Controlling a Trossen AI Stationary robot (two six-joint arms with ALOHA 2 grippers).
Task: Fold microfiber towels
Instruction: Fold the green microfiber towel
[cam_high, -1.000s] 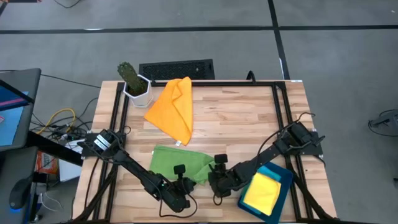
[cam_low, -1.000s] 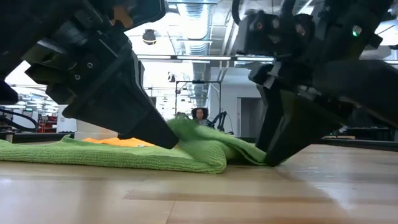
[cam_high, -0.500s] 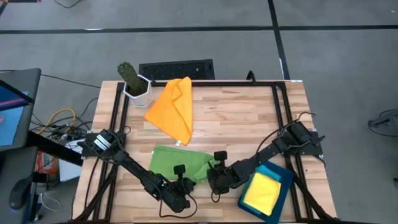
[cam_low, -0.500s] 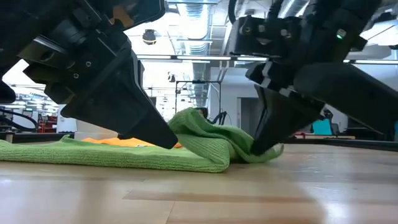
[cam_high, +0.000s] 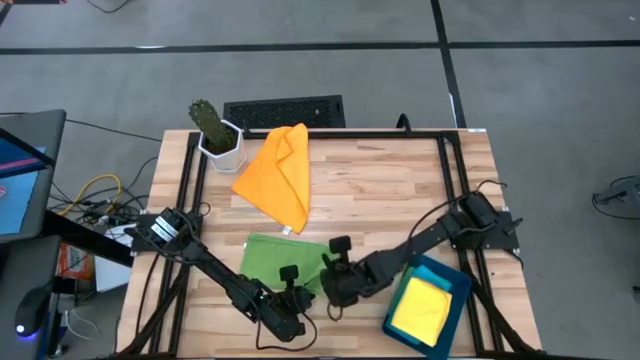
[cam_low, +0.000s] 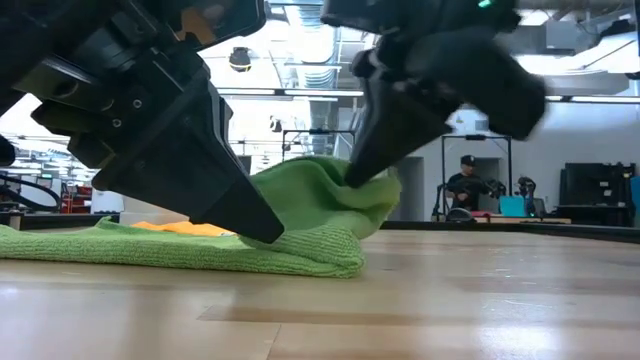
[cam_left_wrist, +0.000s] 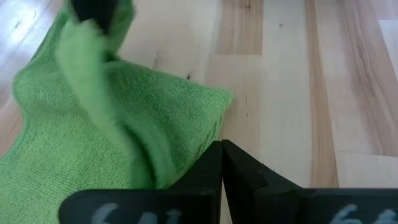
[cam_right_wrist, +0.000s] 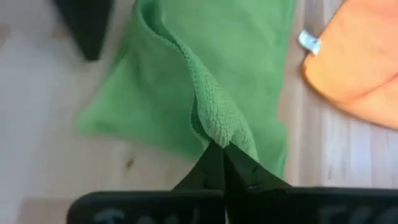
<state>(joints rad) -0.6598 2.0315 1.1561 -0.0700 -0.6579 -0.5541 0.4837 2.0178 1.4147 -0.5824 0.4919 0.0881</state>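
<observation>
A green towel (cam_high: 280, 262) lies spread on the wooden table near its front edge. My left gripper (cam_left_wrist: 221, 146) is shut at the towel's near edge, its tips down on the cloth (cam_low: 268, 232). My right gripper (cam_right_wrist: 222, 148) is shut on the towel's right corner and holds it raised (cam_low: 372, 190). An orange towel (cam_high: 282, 172) lies crumpled farther back. A yellow towel (cam_high: 422, 308) lies in the teal tray (cam_high: 458, 284) at the near right. My left gripper meets the green towel's near edge (cam_left_wrist: 202, 149), close to a corner, slanting down from the near left. The fingers themselves hide whether cloth lies between them. That part of the towel stays flat on the table. My right gripper pinches a bunched ridge of the towel's right corner (cam_right_wrist: 217, 127) between its fingertips, slanting down from the right. The corner is lifted clear and drapes slack below the fingers. The rest of the towel lies on the table.
A potted cactus (cam_high: 214, 130) stands at the far left corner, with a black keyboard (cam_high: 285, 110) behind the table's far edge. Black rails (cam_high: 445, 180) run along the table's sides. Bare wood lies in the middle right. A person (cam_low: 463, 183) sits in the room beyond.
My right gripper has shut on the green towel's right corner, then risen and gone toward the table's left, toward my left gripper. The corner has come up off the table and bunched into a hump. The rest of the towel has stayed flat.
</observation>
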